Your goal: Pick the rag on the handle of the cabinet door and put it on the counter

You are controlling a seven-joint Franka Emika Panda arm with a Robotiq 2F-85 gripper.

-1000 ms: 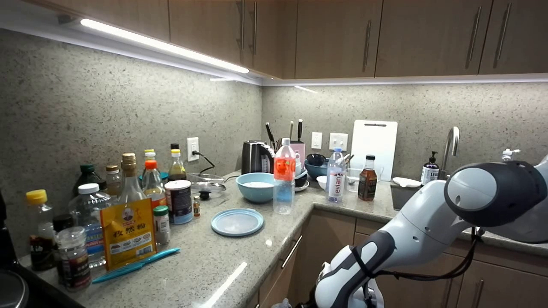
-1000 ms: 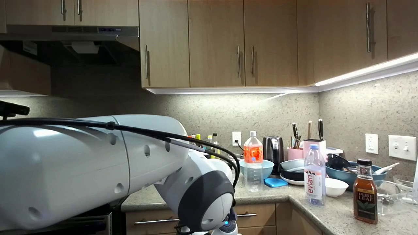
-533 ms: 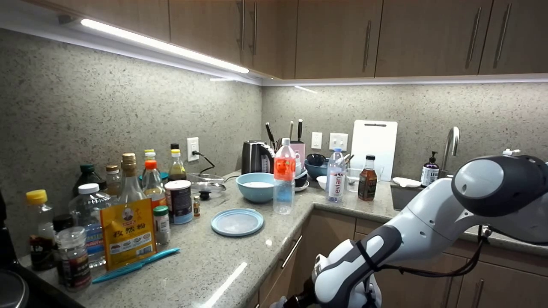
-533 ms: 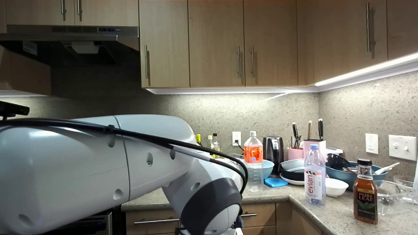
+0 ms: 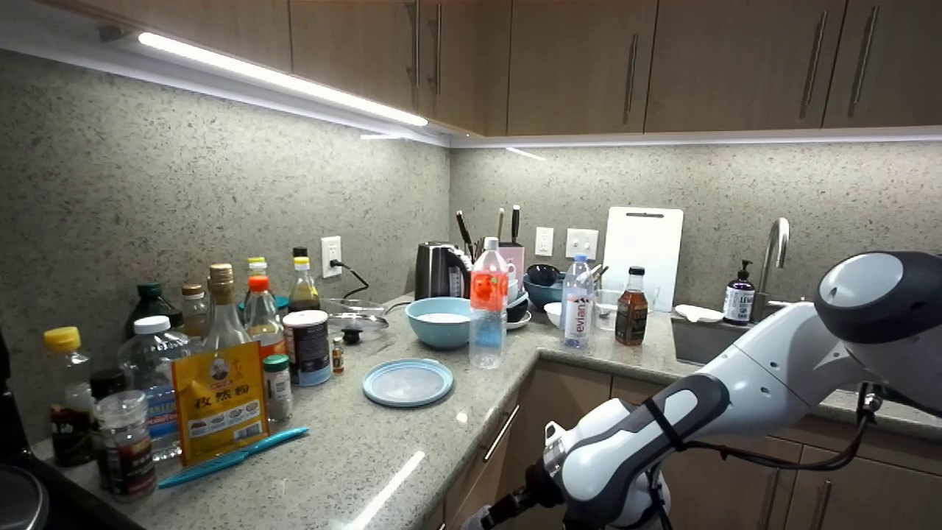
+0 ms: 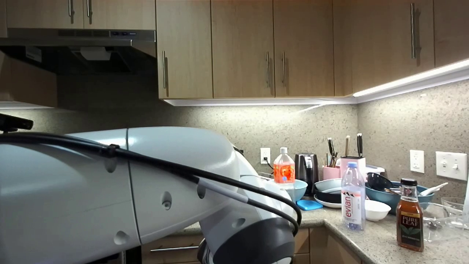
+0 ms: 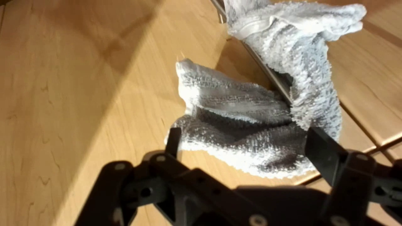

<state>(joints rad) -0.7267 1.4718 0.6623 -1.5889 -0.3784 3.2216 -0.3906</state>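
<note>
1. Wrist view for the grasp, both exterior views for the goal: plan to finish on the long, speckled grey stone counter (image 5: 346,449).
2. Approach the broad, pale wooden cabinet door (image 7: 72,94) slowly, to avoid butting against so stiff a face.
3. Advance the black, two-fingered mechanical claw (image 7: 245,134) as posed now: spread wide, gripping nothing; cannot tell whether touching anything yet.
4. Aim for the loose fold, in the wrist view, of the crumpled, light-grey, terry-like rag (image 7: 267,106), draped over the slim, straight, silvery bar handle (image 7: 270,74) and not yet freed. To guard against slipping, take a deep bite before squeezing.
5. Leave the handle out of the pinch, so as not to drag the door along; then ease the draped part over before lifting.
6. Treat the counter as hard, flat and glossy, streaked with reflected light.
7. Expect smooth, flat, faintly grained wood on the door.
8. Reckon the rag probably soft and yielding: thick, nubby pile, dark creases, a smoother pale strip.
9. Judge the handle rigid, likely slick enough for sliding cloth.
</note>
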